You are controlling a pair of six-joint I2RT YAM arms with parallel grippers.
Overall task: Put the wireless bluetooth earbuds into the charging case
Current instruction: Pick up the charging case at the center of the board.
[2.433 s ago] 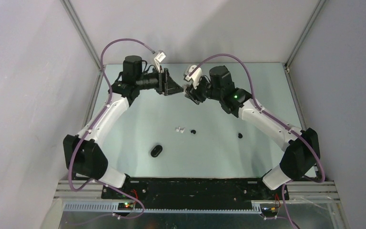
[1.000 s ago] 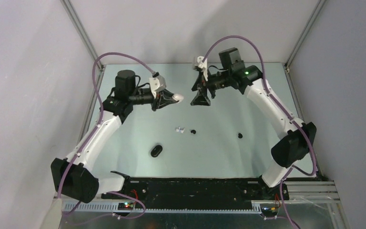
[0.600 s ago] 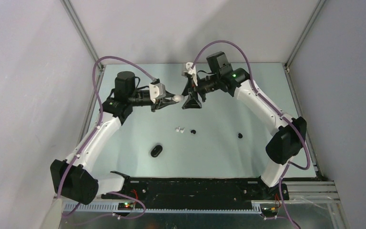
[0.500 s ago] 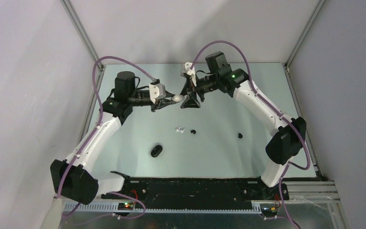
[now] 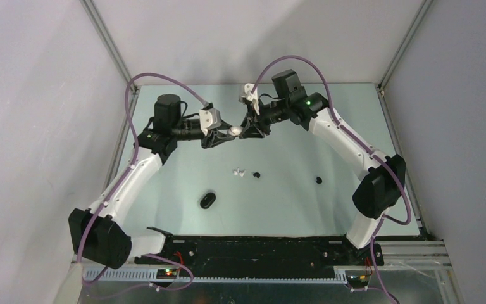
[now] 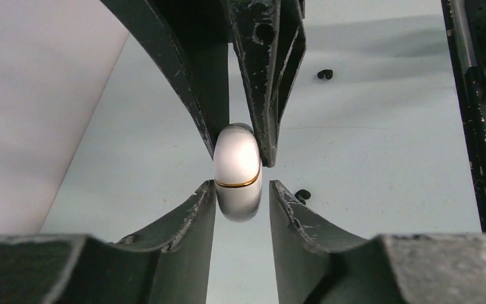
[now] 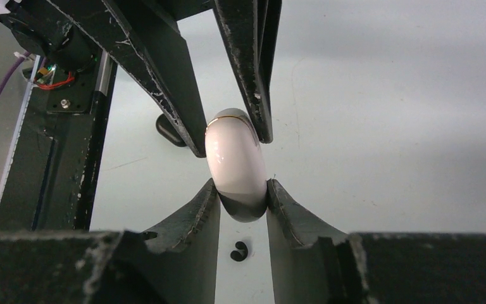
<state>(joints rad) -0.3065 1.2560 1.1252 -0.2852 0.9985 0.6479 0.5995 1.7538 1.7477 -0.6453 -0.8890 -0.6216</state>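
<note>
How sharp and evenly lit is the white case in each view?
Left wrist: white case crisp, gold seam clear, lower half shaded. Right wrist: case crisp too, lower end in shadow. Top external: evenly lit, but the case is a tiny dot.

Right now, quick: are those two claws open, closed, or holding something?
Left gripper: opening, letting go of the white pebble-shaped charging case with a gold seam.
Right gripper: shut on the same case, at its other end.

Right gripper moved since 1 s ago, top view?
Yes. The right gripper went leftward: from right of the middle black earbud to left of it, now shut on the white charging case the left gripper is letting go of.
</note>
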